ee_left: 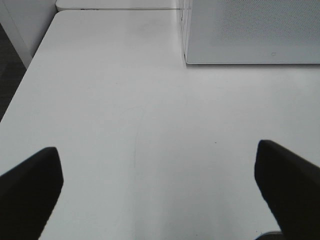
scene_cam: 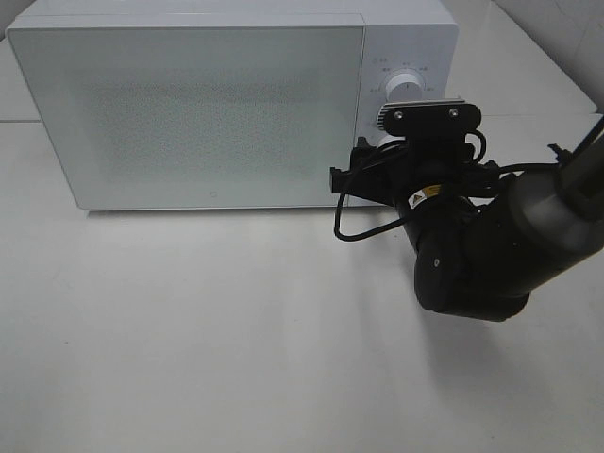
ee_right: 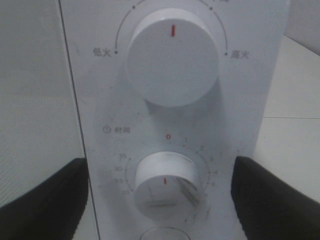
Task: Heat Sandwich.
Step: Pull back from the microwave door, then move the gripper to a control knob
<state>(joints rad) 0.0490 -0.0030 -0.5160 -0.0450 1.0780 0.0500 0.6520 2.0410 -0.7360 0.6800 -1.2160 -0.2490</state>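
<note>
We see our right arm coming in from the right edge of the high view, its bulky dark wrist bent so that the right gripper points forward, away from the base, with the wrist camera mount on top. Its 2 black fingers stand well apart, jaws open. Our left gripper shows only in its own wrist view, tilted downward, its 2 dark fingers spread to their widest.
</note>
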